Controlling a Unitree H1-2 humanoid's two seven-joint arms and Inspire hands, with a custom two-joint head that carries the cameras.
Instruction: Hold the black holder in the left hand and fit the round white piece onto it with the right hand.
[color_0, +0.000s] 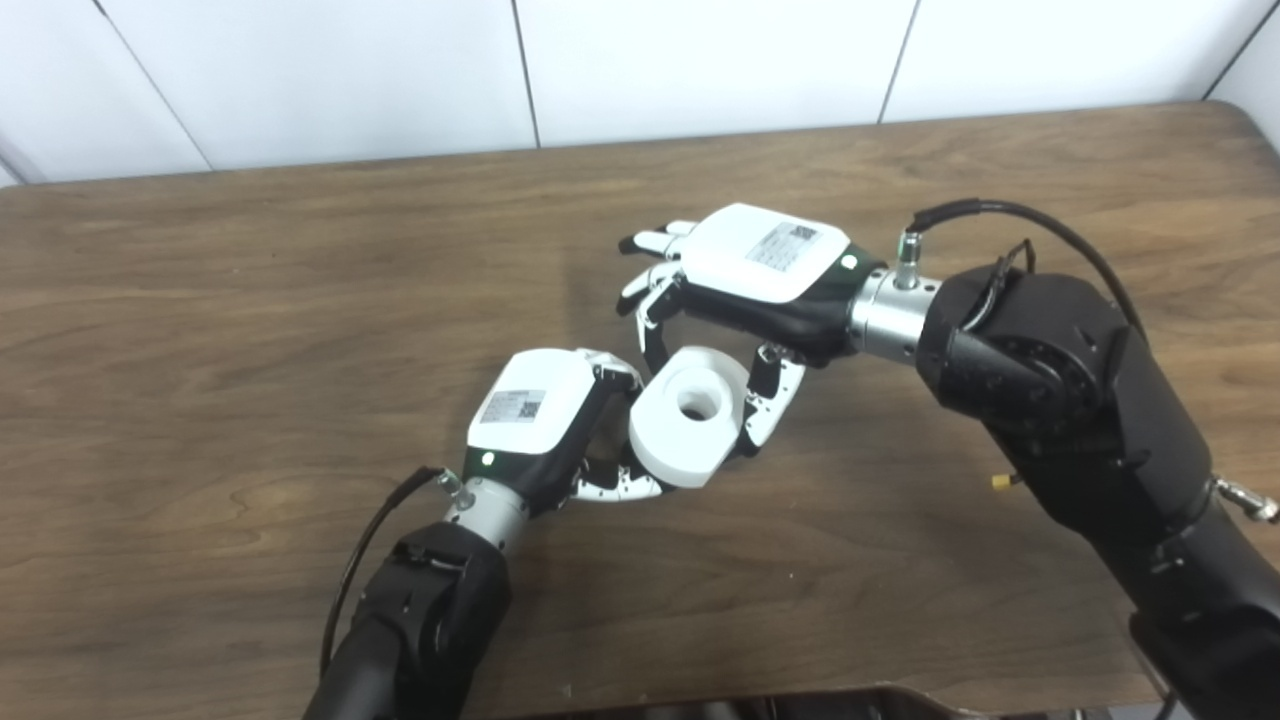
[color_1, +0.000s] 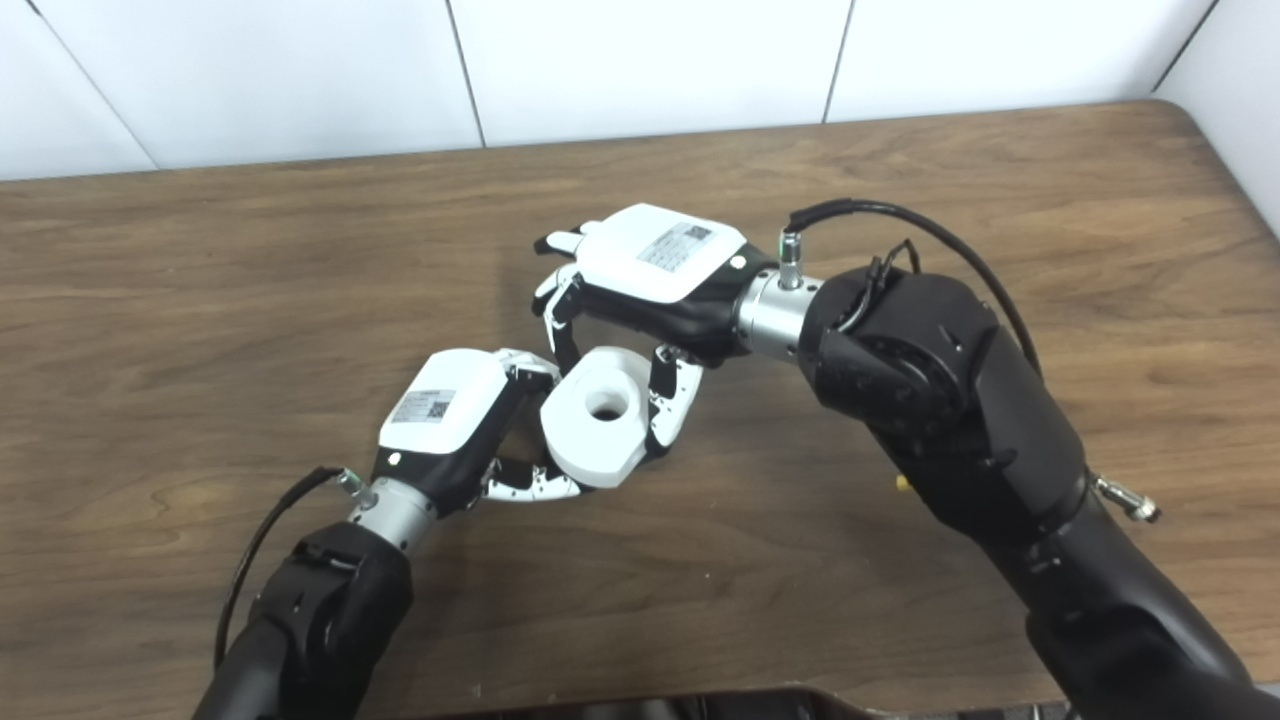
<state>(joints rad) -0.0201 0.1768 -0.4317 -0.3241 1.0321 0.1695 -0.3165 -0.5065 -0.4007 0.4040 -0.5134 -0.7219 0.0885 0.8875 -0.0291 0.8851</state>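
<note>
In the left eye view, I see my left hand (color_0: 535, 420) near the centre of the brown wooden worktop (color_0: 250, 300). Its fingers (color_0: 615, 488) curl under the round white plastic piece with a centre hole (color_0: 690, 415). The black holder must be hidden behind this piece; I cannot see it, so I cannot tell what exactly the left fingers clamp. My right hand (color_0: 745, 285) comes from 2 o'clock, its fingers closed on both sides of the white piece.

In the right eye view, the same grip shows: right fingers (color_1: 665, 400) touch the rim of the white piece, and the left hand is just left of it at 9 o'clock.

I judge that the fitting step is in progress. The next move calls for a straight push along the hole's axis. The worktop edges are well apart from the hands, with open room all around.
</note>
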